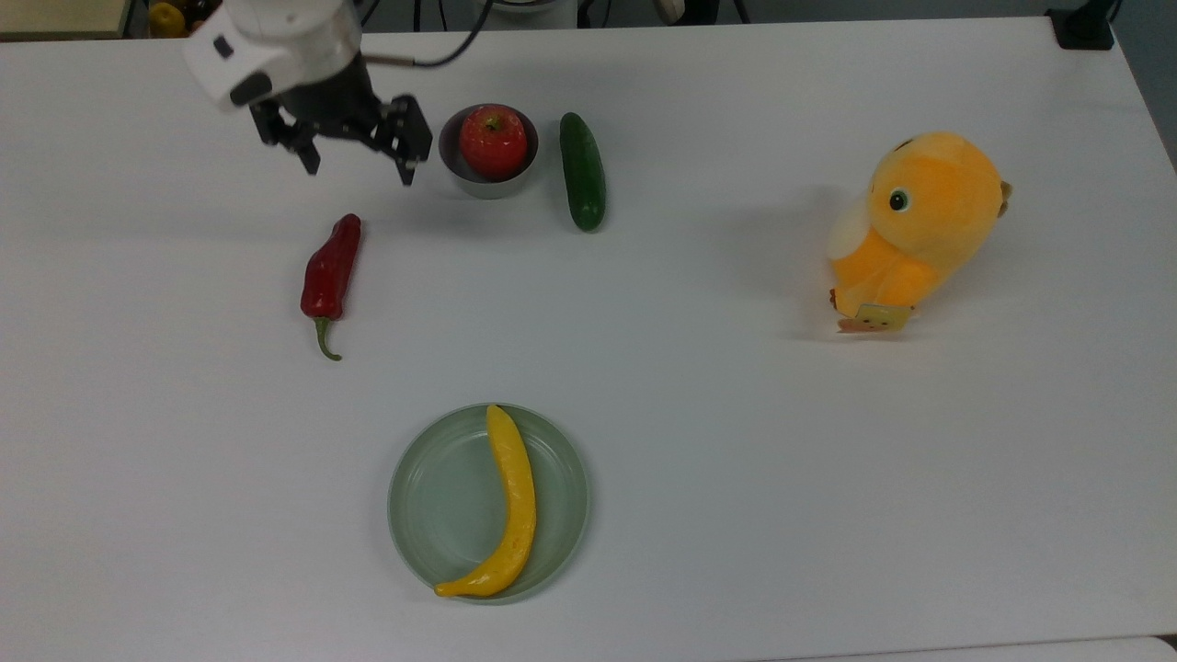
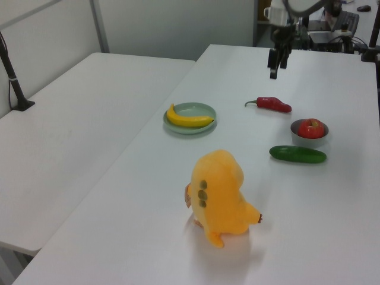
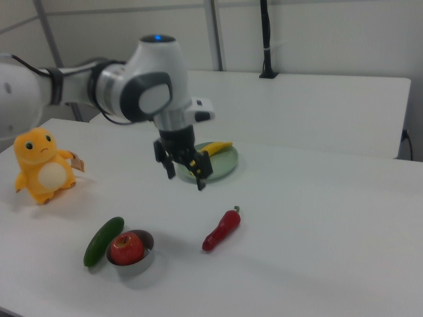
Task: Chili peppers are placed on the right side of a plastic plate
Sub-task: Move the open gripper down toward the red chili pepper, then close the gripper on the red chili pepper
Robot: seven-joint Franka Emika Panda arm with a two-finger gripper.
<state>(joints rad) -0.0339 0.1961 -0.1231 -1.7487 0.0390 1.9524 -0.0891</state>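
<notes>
gripper [image 1: 357, 171]: fingers spread, nothing held, above worktop [image 1: 736, 414] near far edge
chili peppers [image 1: 329, 272]: lots of bare worktop around
plastic plate [image 1: 441, 506]: near front edge

chili peppers [image 1: 330, 268]: glossy, wrinkled | plastic plate [image 1: 432, 501]: smooth | bowl [image 1: 457, 175]: metal | toy [image 1: 919, 223]: plush
</notes>
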